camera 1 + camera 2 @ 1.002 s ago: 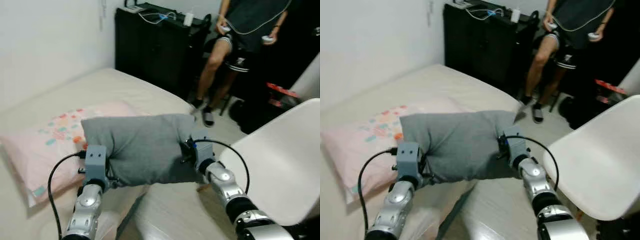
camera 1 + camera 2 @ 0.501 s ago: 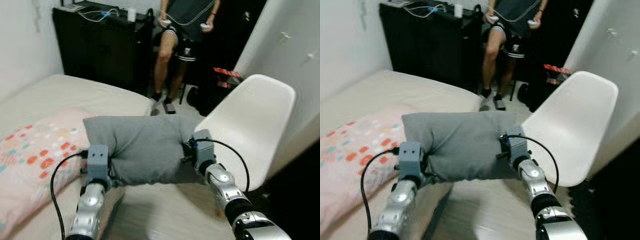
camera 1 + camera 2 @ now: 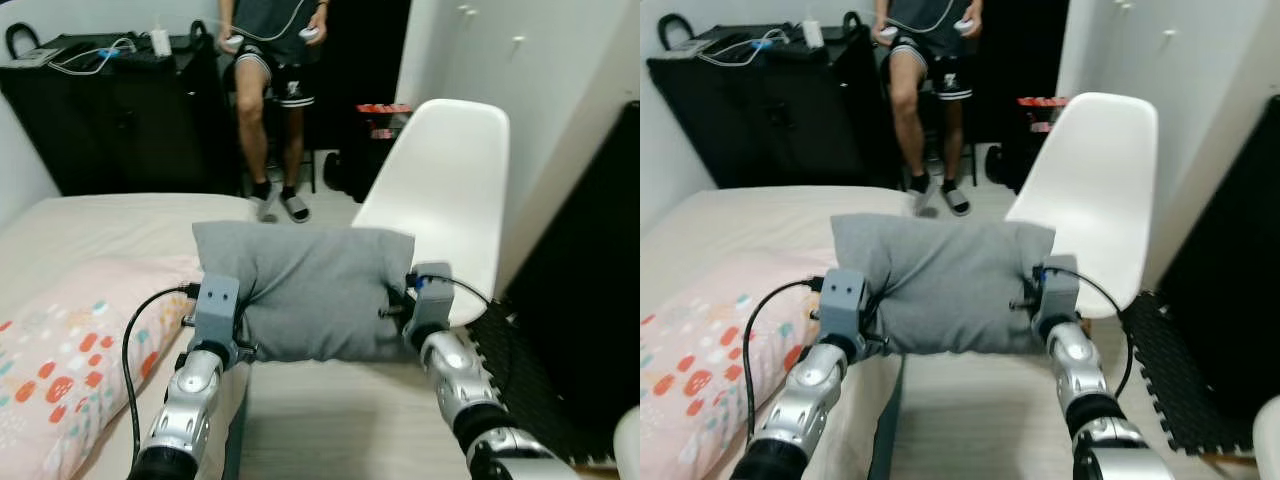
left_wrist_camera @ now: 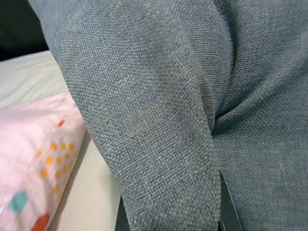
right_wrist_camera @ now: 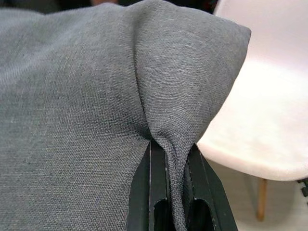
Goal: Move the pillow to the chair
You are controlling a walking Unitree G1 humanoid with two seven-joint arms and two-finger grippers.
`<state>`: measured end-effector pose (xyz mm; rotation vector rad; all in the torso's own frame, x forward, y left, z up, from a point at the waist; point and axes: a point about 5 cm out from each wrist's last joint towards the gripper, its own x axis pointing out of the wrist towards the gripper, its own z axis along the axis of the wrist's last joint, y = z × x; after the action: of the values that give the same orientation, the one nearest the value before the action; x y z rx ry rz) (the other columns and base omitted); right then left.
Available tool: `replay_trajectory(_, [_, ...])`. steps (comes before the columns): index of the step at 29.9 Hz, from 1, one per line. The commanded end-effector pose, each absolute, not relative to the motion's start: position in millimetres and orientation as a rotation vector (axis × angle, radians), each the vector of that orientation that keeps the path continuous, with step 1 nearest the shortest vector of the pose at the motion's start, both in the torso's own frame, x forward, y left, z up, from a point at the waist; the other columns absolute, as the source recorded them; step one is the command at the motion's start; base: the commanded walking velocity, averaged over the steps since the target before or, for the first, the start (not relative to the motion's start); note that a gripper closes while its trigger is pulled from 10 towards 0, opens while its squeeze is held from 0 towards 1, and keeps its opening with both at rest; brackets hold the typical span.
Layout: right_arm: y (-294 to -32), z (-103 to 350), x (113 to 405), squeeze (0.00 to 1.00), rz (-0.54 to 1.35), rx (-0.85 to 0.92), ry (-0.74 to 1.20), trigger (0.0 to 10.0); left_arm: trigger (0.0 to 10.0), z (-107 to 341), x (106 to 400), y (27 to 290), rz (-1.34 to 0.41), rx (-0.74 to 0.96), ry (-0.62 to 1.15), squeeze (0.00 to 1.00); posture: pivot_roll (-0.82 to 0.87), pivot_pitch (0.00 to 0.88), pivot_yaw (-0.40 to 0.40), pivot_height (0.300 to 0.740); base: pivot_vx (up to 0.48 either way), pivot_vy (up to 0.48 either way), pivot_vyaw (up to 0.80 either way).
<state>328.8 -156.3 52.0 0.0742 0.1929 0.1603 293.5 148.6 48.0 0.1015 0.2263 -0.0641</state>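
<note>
Carry step in hand, judged from the layout: the grey pillow (image 3: 305, 292) was held off the bed (image 3: 120, 225), suspended between both arms at mid-frame in the head views, with the white chair (image 3: 440, 200) directly behind and to its right in the upper right of the frame. Left end effector (image 3: 238, 340) gripped the pillow's lower left edge; in the left wrist view the grey cloth draped over the fingers, so the clamp itself was hidden, but the pillow hung from that side and the hold was taken as closed on fabric. Right end effector (image 5: 168, 192) had its two black fingers (image 5: 150, 183) pinched narrow on a fold at the pillow's right corner, clearly seen in the right wrist view, with the chair seat just beyond that corner. Both silver forearms ran up from the bottom of the frame, converging toward the pillow and level with each other, wrists bent inward toward the pillow's ends. Pink patterned pillow (image 3: 70, 370) lay on the bed at lower left, not involved. A person (image 3: 270, 60) stood at upper centre holding controllers, well apart from the load. Next move, as a judgement: advance toward the chair, bring the pillow over the seat, lower until it rests, then release both sides; the backrest could catch the pillow's top edge if it arrives too high.
</note>
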Motion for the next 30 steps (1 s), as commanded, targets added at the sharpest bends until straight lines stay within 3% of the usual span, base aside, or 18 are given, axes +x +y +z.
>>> replay_trajectory(1, [-149.9,50.2,327.4,0.00,0.169,0.089,0.193,10.0,10.0,50.5,296.5,142.1,-0.091,0.110,0.211,0.00,-0.04,0.000,0.091,0.740,0.000,0.000,-0.80])
replay_trajectory(16, [-146.3,46.0,325.2,0.00,0.158,0.114,0.214,10.0,10.0,53.0,298.4,143.8,-0.078,0.128,0.206,0.00,-0.03,0.000,0.097,0.740,0.000,0.000,-0.80])
replay_trajectory(30, [-142.3,46.0,325.4,0.00,0.173,0.099,0.217,10.0,10.0,52.3,295.9,159.3,0.047,0.049,0.208,0.00,-0.01,0.000,0.053,0.740,0.000,0.000,-0.80])
